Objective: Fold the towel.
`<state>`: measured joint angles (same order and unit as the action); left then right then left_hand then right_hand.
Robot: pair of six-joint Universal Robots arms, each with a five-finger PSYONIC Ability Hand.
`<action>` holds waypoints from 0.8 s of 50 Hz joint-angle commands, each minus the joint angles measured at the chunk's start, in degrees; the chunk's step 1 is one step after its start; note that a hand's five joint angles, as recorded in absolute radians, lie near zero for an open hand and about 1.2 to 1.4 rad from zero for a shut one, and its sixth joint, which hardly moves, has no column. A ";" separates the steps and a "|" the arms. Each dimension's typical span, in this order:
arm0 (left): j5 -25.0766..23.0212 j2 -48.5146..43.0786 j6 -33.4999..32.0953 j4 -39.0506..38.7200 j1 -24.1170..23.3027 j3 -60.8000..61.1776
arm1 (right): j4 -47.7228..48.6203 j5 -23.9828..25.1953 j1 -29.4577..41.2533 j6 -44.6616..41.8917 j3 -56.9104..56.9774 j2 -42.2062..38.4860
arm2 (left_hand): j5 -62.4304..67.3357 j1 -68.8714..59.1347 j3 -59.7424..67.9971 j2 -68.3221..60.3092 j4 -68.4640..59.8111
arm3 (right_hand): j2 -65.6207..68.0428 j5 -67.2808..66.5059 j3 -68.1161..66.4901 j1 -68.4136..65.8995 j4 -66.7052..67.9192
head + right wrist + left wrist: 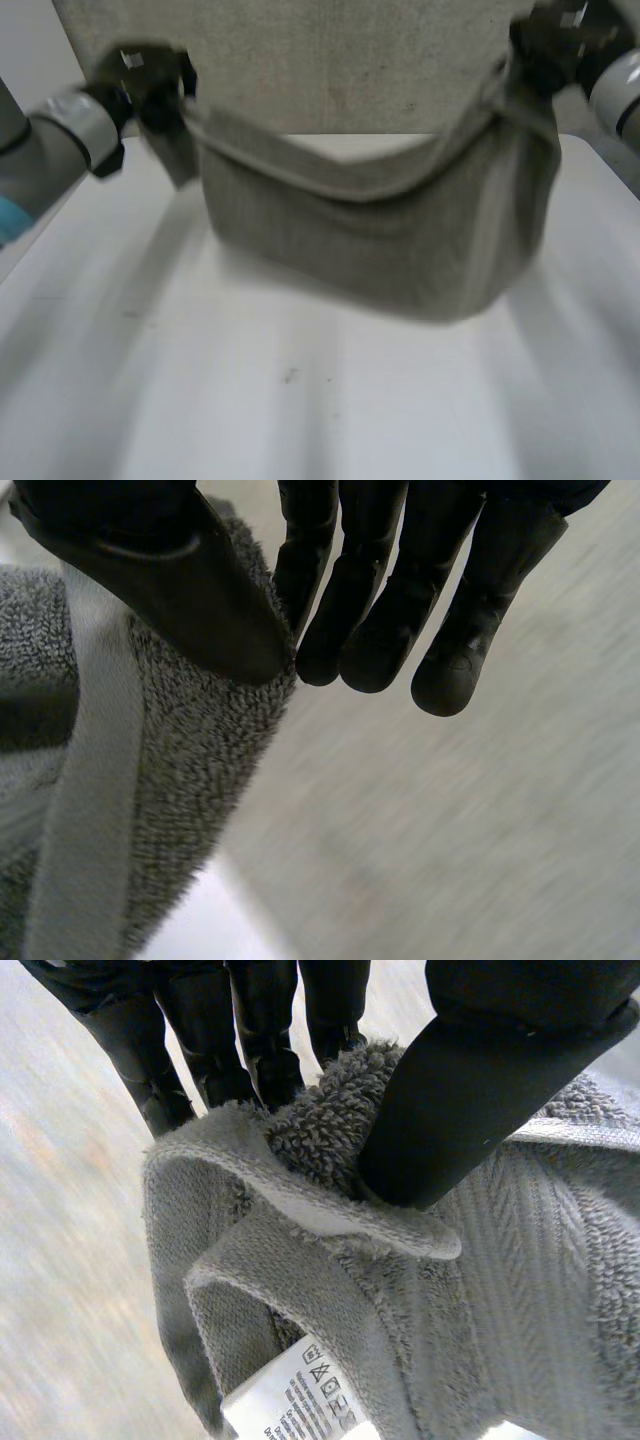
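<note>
- While the towel [370,240] hangs in the air between the two hands, its long axis runs straight across the table [300,400], from the left hand [160,95] to the right hand [545,50].
- Top edge sags in a deep curve, high at both held ends and low in the middle, with the pale hem band facing the camera.
- The lower fold bellies down toward the tabletop; whether it touches the surface I cannot tell.
- Left hand is clamped on its end: in the left wrist view the thumb [470,1100] presses down into the bunched pile, with the fingers [260,1030] straight on the far side of the cloth.
- That's a corner it has, the hem folded over and a white care label [300,1400] poking out just beneath.
- Right hand pinches the other end: in the right wrist view the thumb [180,580] lies on the pile right at the towel's edge, its tip meeting the straight fingers [370,610] beyond it.
- Plenty of room here: a broad stretch of white table lies open in front of the towel and out to both sides.
- Behind the towel stands a grey panel [330,60] at the table's far edge, close to the hanging cloth.
- Both arms reach in from the outer sides, well apart.
</note>
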<state>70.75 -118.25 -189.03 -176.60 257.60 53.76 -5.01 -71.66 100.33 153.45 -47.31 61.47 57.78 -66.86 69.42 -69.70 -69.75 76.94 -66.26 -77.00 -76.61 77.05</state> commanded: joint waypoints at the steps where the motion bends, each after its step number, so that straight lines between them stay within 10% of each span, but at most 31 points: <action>1: 3.78 5.04 4.55 -8.67 -0.08 4.13 | 7.56 -0.42 0.22 6.15 -4.79 6.29 | 12.22 -13.14 10.58 -10.30 -10.25 | 3.06 -3.74 -3.00 -3.39 2.95; 18: 3.07 3.82 2.00 -24.76 0.80 39.49 | 4.57 5.91 -0.13 -3.86 -38.03 5.15 | 12.22 -13.14 10.58 -10.30 -10.25 | 3.06 -3.74 -3.00 -3.39 2.95; 22: 1.76 3.11 -5.00 -27.30 0.71 45.19 | 5.10 6.44 -1.45 -7.11 -43.82 3.22 | -5.86 4.94 -7.50 7.78 7.83 | 3.06 -3.74 -3.00 -3.39 2.95; 40: 0.70 3.20 -14.17 -27.84 0.36 50.65 | 9.14 6.35 -1.72 -7.47 -48.05 2.42 | -11.14 10.22 -12.78 13.06 13.11 | 3.06 -3.74 -3.00 -3.39 2.95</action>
<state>71.38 -115.52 -203.60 -204.46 257.95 104.10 4.19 -65.16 98.58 146.04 -95.15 63.92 39.83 -49.99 49.98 -49.90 -49.89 77.08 -67.15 -77.00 -76.61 77.05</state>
